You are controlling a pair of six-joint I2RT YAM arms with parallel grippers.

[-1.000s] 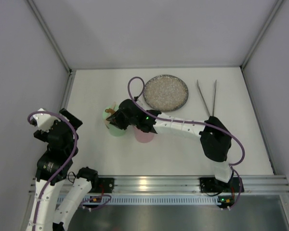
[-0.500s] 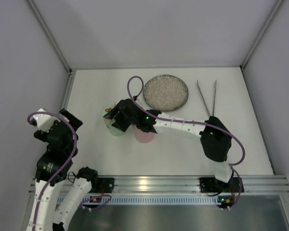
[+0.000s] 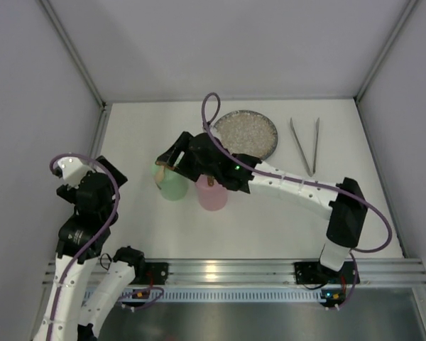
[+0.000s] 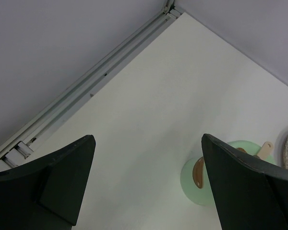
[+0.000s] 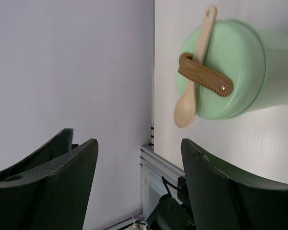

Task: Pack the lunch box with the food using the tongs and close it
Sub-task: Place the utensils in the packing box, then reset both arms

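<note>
My right gripper (image 5: 137, 148) hangs released, jaws apart and empty, by the far edge of the green lunch box (image 5: 240, 52), whose lid is on with a wooden spoon (image 5: 185, 112) tucked under its brown strap. The left gripper (image 4: 149, 143) is spread wide, empty, near left. The tongs (image 3: 310, 168) lie far right, beside the speckled plate (image 3: 245, 135). I judge them light, springy and slick, so I'd pinch across both arms mid-length. I see no food.

Tongs (image 3: 311, 170) lie right of the plate (image 3: 246, 135), lunch box (image 3: 172, 186) before it.
</note>
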